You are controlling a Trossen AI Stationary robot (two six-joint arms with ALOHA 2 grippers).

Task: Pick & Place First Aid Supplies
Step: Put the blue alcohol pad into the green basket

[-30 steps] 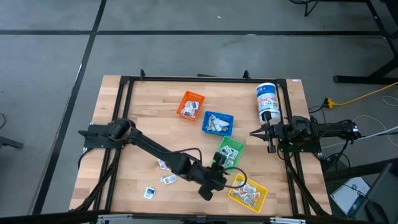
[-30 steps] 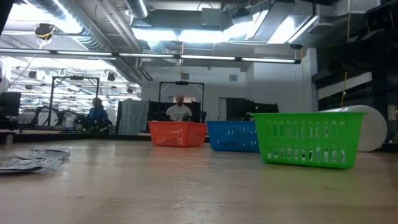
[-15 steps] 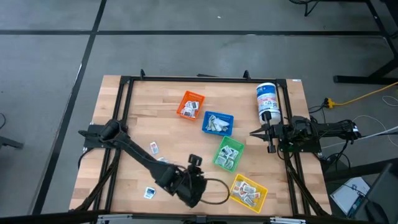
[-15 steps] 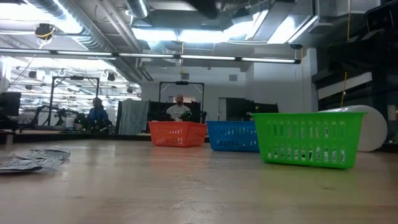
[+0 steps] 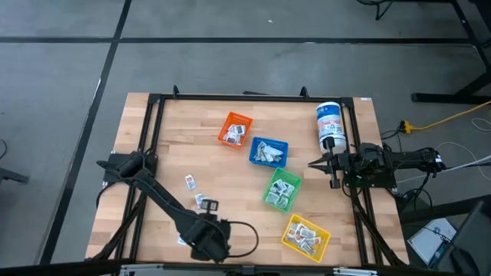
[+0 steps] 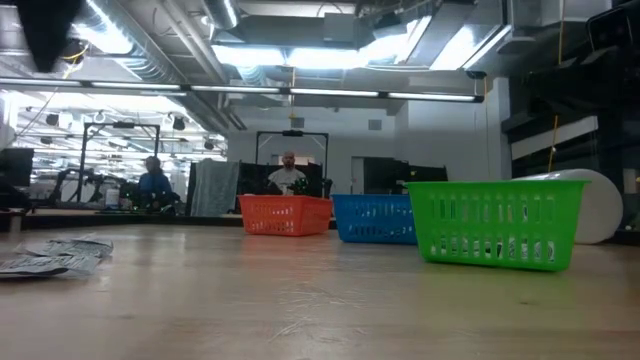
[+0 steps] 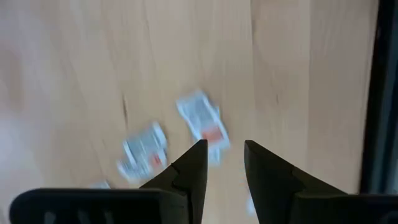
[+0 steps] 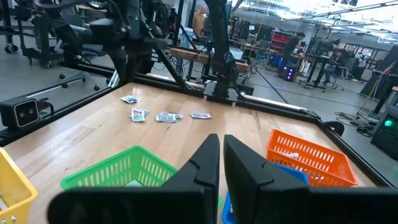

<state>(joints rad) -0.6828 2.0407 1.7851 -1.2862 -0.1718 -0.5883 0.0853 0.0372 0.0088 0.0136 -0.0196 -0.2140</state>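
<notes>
Small white first aid packets (image 5: 198, 201) lie flat on the wooden table left of the bins, and two of them (image 7: 202, 121) show blurred in the left wrist view. My left gripper (image 7: 224, 150) hangs open over them near the table's front edge (image 5: 205, 241), pointing down and holding nothing. More packets fill the orange (image 5: 235, 129), blue (image 5: 268, 152), green (image 5: 282, 189) and yellow (image 5: 305, 234) bins. My right gripper (image 8: 221, 146) waits shut and level at the table's right edge (image 5: 316, 162).
A tall white canister (image 5: 331, 126) with a blue label lies at the back right, next to the right arm. A black frame (image 5: 230, 98) runs round the table. Bare wood lies at the far left. People sit in the room beyond the table (image 6: 288, 175).
My left gripper has swung from beside the green and yellow bins toward the table's left along the near edge. It has tipped and rolled until it points straight down over the loose packets. Bins and packets have stayed where they were.
</notes>
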